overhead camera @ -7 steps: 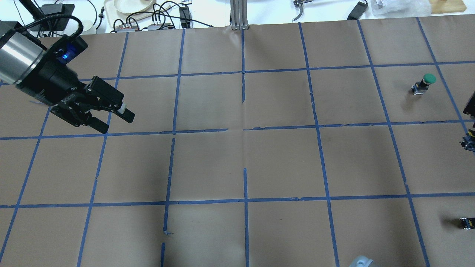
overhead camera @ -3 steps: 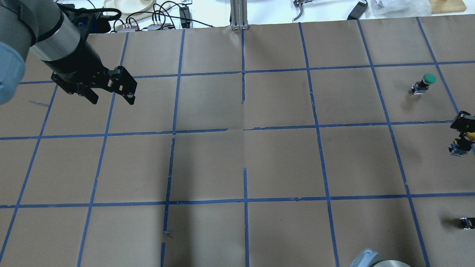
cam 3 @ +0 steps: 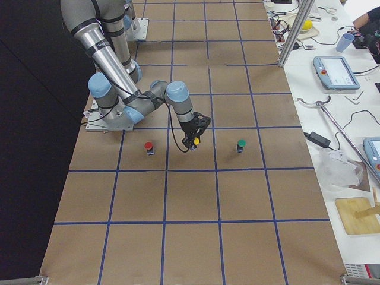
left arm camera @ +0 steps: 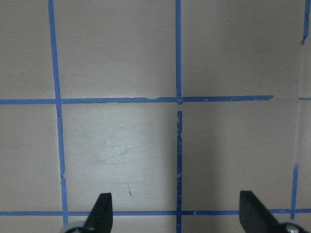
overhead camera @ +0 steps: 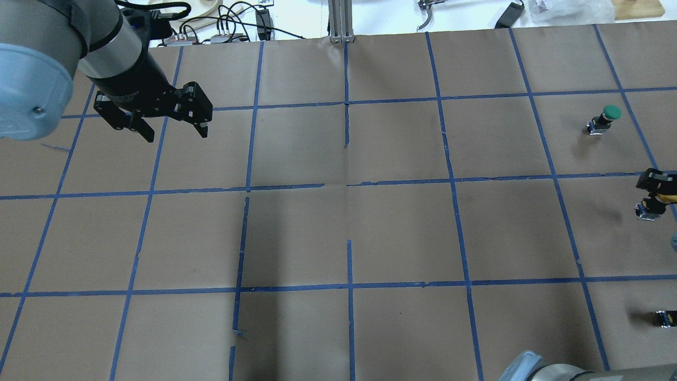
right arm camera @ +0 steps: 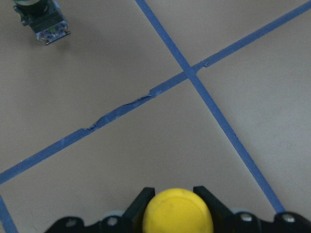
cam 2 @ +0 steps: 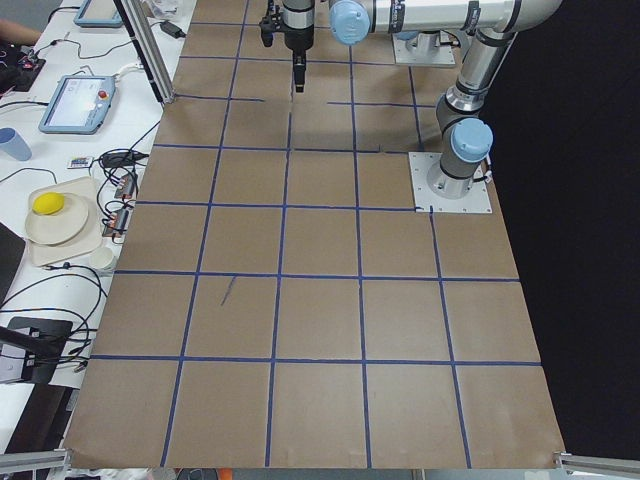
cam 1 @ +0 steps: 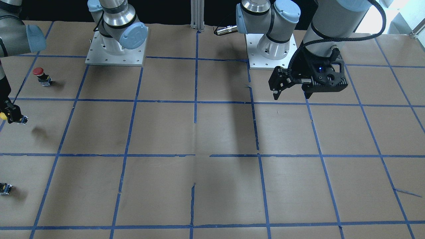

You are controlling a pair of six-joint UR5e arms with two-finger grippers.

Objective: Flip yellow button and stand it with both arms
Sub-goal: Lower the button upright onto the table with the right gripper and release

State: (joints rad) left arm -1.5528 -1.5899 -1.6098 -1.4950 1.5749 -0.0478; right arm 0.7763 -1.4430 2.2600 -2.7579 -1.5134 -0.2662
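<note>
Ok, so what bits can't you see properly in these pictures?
Yellow button: the right wrist view shows only its cap; the cap and the bottom edge hide its body.
Right gripper: the overhead view's right edge cuts most of it off.
Small dark part: too tiny and edge-cropped overhead to identify.

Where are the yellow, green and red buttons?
yellow button (right arm camera: 177, 211): right wrist view, on its round cap.
green button (overhead camera: 612, 111): overhead view, on its cap.
red button (cam 1: 38, 70): front-facing view, on its cap.

No legible text, labels, brands or numbers in any view.
</note>
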